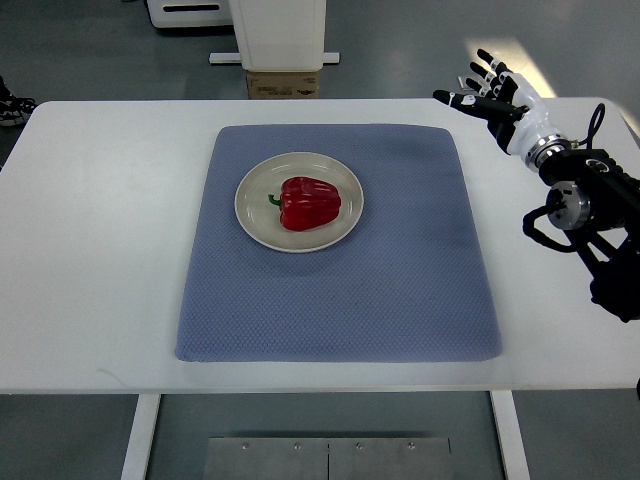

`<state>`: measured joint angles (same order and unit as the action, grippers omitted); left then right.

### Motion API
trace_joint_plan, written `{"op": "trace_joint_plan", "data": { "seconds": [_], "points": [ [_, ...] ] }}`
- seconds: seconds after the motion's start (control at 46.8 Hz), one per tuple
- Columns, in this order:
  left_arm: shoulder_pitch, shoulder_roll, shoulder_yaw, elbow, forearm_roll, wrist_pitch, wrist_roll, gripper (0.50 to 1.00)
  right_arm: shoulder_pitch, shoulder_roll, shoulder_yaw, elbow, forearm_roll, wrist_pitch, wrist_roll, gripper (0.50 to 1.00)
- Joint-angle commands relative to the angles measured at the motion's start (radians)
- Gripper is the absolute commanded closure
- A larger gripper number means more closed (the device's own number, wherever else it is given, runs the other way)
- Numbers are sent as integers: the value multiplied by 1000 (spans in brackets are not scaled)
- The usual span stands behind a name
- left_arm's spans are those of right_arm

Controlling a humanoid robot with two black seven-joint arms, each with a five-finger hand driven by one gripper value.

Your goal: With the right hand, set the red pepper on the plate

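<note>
A red pepper [309, 203] with a green stem lies on its side on a round cream plate [255, 210], which sits on a blue-grey mat [380, 270] in the far left part of the mat. My right hand [490, 92] is raised over the far right corner of the table, well away from the plate, with its fingers spread and holding nothing. Its arm [580, 200] comes in from the right edge. My left arm does not show.
The white table [90, 250] carries the mat. A white machine base and a cardboard box [283, 85] stand on the floor beyond the far edge. A dark shoe [12, 105] shows at the far left.
</note>
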<state>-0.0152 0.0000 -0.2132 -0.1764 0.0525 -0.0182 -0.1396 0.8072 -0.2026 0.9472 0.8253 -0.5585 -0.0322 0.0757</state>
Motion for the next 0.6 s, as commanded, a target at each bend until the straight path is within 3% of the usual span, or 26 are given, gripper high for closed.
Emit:
{"op": "trace_joint_plan", "data": {
  "seconds": [0.0, 0.385, 0.578],
  "points": [
    [0, 0, 0, 0, 0, 0, 0, 500, -42, 2, 51, 31, 0, 0, -1, 500],
    [0, 0, 0, 0, 1, 0, 0, 500, -149, 12, 120, 61, 2, -2, 22, 500],
    [0, 0, 0, 0, 1, 0, 0, 500, -200, 87, 220, 61, 3, -2, 24, 500]
  ]
}}
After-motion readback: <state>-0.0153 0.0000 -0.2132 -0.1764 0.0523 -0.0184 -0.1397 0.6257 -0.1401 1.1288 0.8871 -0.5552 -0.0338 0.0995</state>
